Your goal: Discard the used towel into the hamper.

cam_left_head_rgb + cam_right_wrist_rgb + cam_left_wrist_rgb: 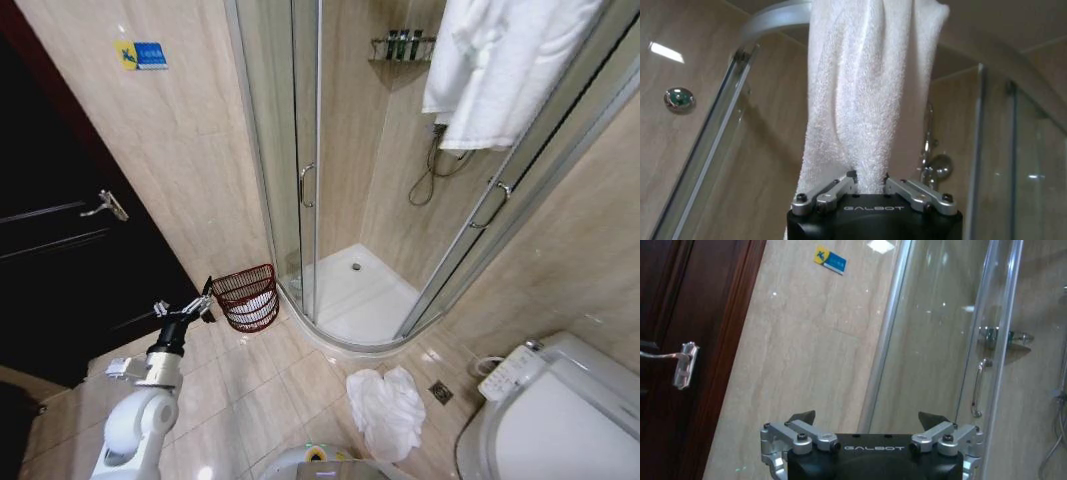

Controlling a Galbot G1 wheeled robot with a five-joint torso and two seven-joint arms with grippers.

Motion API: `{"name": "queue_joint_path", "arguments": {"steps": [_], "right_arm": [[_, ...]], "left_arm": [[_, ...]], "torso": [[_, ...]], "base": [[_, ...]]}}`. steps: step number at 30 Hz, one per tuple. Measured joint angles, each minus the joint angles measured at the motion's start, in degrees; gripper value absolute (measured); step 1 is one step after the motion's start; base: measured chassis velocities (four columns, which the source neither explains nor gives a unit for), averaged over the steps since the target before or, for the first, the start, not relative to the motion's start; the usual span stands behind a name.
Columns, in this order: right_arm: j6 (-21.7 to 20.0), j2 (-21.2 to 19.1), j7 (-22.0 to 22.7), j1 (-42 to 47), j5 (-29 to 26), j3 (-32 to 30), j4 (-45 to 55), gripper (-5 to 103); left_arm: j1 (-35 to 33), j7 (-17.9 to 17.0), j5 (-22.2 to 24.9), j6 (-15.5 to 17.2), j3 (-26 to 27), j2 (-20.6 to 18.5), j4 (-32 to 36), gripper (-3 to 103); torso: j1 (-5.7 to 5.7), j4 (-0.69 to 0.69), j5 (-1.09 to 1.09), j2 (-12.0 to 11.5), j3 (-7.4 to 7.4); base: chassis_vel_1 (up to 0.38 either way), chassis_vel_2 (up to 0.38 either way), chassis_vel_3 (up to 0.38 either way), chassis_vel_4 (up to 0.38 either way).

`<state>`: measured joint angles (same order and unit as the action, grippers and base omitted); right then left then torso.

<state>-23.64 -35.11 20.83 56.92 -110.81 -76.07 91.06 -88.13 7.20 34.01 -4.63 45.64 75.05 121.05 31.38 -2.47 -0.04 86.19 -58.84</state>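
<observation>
Right gripper (869,179) pinches hanging white towel (867,90)'s lower edge | soft, light, limp | left gripper (867,421) spread, 9 o'clock of hamper (247,297)

The hamper (248,297) stands on the floor left of the shower stall (350,290), just right of my left gripper (205,300). Another towel (387,408) lies near, right of it.

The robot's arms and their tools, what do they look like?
The left arm is white and rounded, turning black near the wrist. Its tool has a black body with GALBOT in pale letters, and silver metal fingers with bolts and dark tips. The right tool looks the same: black body, silver fingers, same lettering.
</observation>
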Motion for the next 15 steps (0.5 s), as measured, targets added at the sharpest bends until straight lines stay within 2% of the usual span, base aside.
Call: {"name": "queue_joint_path", "arguments": {"steps": [2, 6, 11, 15], "right_arm": [[-0.6, 0.4, 0.7, -0.6, -0.1, 0.1, 0.7, 9], [-5.5, 3.7, 4.5, -6.0, -1.1, 2.2, 6.9, 9], [-8.2, 5.9, 5.6, -9.4, -1.4, 3.0, 9.6, 9], [-10.2, 8.0, 6.3, -16.2, -1.9, 7.3, 12.7, 9]], "left_arm": [[0.0, 0.0, 0.0, -0.1, 0.0, 0.0, -0.1, 100], [-0.5, 0.1, 0.1, -0.7, 0.0, 0.3, -0.5, 100], [-1.6, 0.1, 0.1, -1.3, 0.1, 0.8, -0.4, 100], [-1.9, 0.2, -0.1, -1.5, -0.1, 1.0, -0.3, 100]], "torso": [[0.00, -0.01, -0.02, 0.0, 0.00], [0.01, 0.03, 0.10, 0.0, -0.01], [0.00, 0.01, 0.03, 0.0, -0.01], [0.00, 0.02, 0.05, 0.0, -0.01]], "base": [[0.000, 0.000, 0.000, 0.000], [0.000, 0.000, 0.000, 0.000], [0.000, 0.000, 0.000, 0.000], [0.000, 0.000, 0.000, 0.000]]}}
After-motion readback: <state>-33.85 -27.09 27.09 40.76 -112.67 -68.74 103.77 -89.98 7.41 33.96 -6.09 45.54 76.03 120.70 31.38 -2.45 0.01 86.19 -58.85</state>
